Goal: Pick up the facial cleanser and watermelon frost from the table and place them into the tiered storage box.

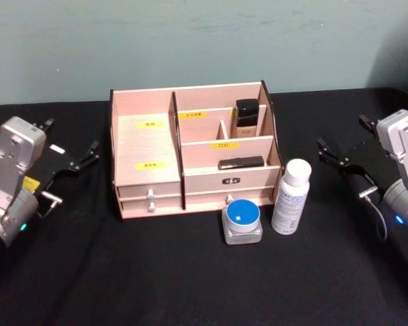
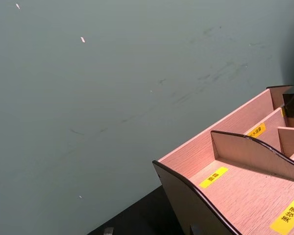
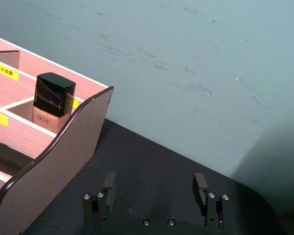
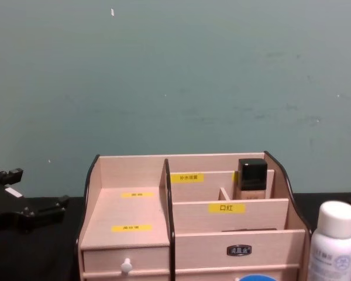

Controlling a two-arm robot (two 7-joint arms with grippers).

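**Right jaws nearer to both items, nothing yet gripped**

The right gripper hung above the black worktop with its jaws spread wide and empty; the right wrist view showed the two fingers well apart with only dark cloth between them. The white bottle, which I took for the facial cleanser, stood upright on the worktop to the left of those jaws and a little closer to the robot's body, near them but not touching. Its long axis ran straight up, so a sideways closing across the body would likely suit it.

The blue-lidded jar, probably the watermelon frost, sat just beside the bottle on the side farther from the right jaws. Both stood just in front of the tiered storage box.

The left gripper waited with jaws also open and empty. The whole box lay between those jaws and the two items, so the right arm looked the better placed for the first pick.
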